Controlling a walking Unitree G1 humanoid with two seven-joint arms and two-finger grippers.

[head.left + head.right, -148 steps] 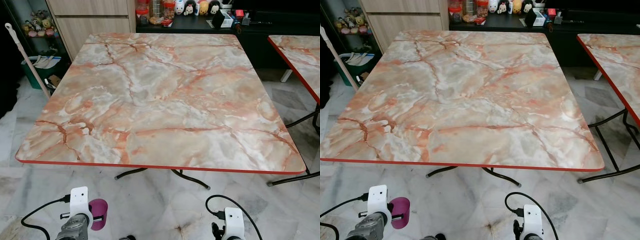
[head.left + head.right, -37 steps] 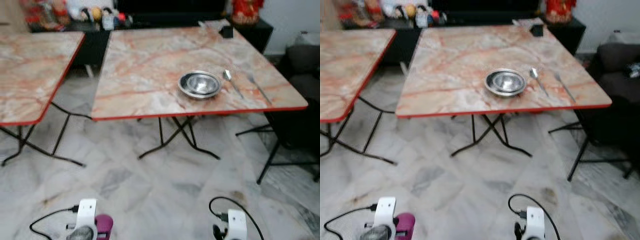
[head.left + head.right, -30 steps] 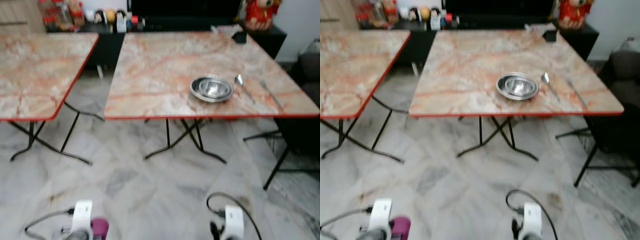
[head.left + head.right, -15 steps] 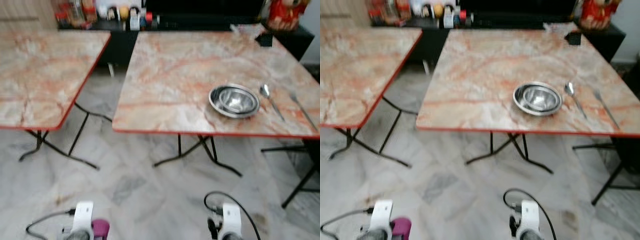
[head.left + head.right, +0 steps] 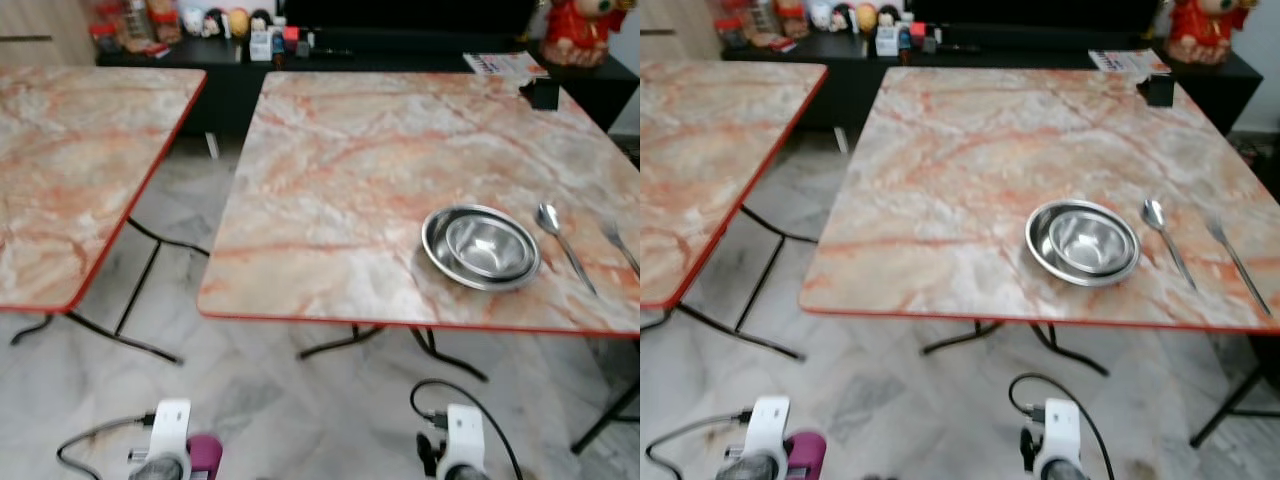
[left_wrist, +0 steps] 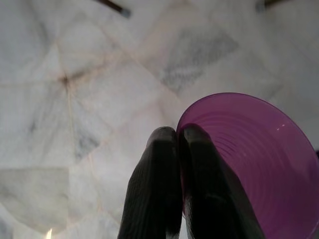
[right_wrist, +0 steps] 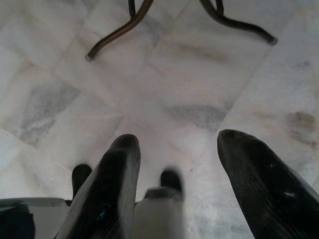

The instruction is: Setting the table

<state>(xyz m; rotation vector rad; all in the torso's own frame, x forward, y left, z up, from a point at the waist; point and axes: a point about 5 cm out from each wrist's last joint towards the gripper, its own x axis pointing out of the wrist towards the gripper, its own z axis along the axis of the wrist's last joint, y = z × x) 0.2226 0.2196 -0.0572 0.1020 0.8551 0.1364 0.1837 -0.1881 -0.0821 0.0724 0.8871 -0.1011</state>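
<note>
Purple cup (image 6: 249, 164), silver bowl (image 5: 481, 247), orange-veined marble table (image 5: 340, 170).

no legible text, labels or numbers anywhere

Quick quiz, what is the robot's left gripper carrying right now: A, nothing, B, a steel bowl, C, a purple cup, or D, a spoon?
C: in the left wrist view the left gripper is pinched shut on the rim of the purple cup, high above the floor.
</note>
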